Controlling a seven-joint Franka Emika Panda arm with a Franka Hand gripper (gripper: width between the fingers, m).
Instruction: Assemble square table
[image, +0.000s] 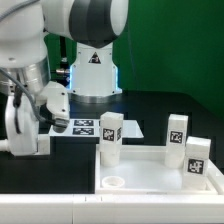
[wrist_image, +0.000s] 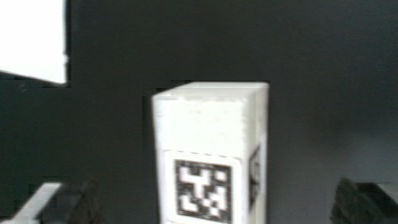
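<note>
The square table's white panel (image: 150, 172) lies at the exterior view's lower right, with a raised rim and a round corner socket (image: 115, 182). Three stubby white tagged legs stand upright by it: one at the panel's far-left corner (image: 110, 138), one at its far-right corner, one at its right (image: 197, 157). My gripper (image: 28, 140) hangs at the exterior view's far left, away from the panel. In the wrist view a tagged white leg (wrist_image: 210, 140) lies flat between the dark fingers (wrist_image: 54, 203) of my gripper (wrist_image: 210, 208), which is open, with clear gaps on both sides.
The marker board (image: 82, 126) lies flat on the black table behind the panel. The robot base (image: 92, 65) stands behind it. A white patch (wrist_image: 32, 40) shows at the wrist view's edge.
</note>
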